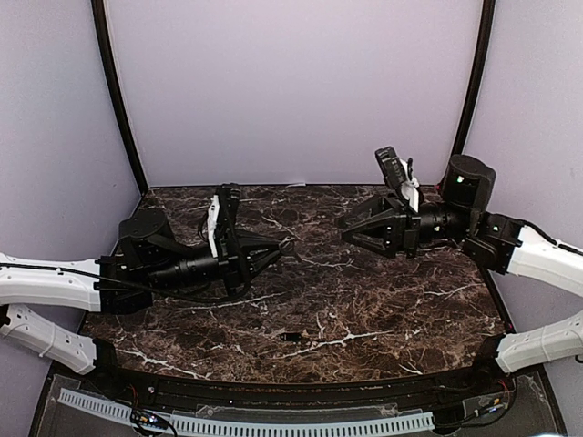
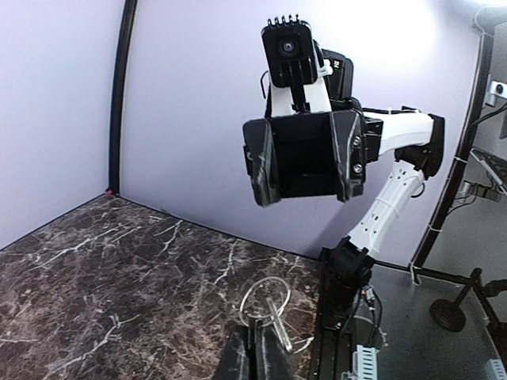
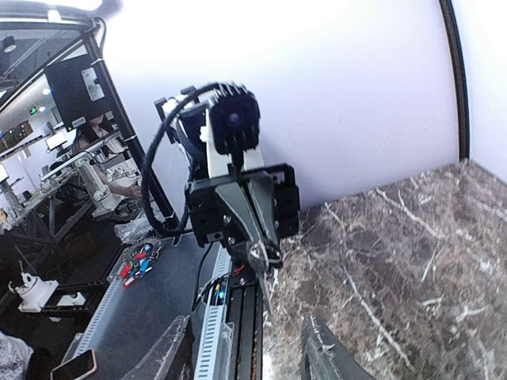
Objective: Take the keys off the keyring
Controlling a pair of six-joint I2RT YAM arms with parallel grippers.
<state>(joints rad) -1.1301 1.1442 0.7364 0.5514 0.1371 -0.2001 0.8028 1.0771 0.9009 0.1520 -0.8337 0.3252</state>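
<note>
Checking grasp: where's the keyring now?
Left wrist view: the keyring is pinched in the shut left gripper, above the table's middle, facing the open right gripper; one key hangs on it.

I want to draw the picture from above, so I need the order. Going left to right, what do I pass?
Left arm's white link → left tool, shut → held keyring → right tool, open → right arm's white link.

Pale lilac walls point(image 1: 291, 91) w/ black corner poles point(image 1: 118, 100). Dark marble tabletop point(image 1: 364, 300), white veins. Office desks point(image 3: 71, 158) in bkgd past the table, bright glare up top.
</note>
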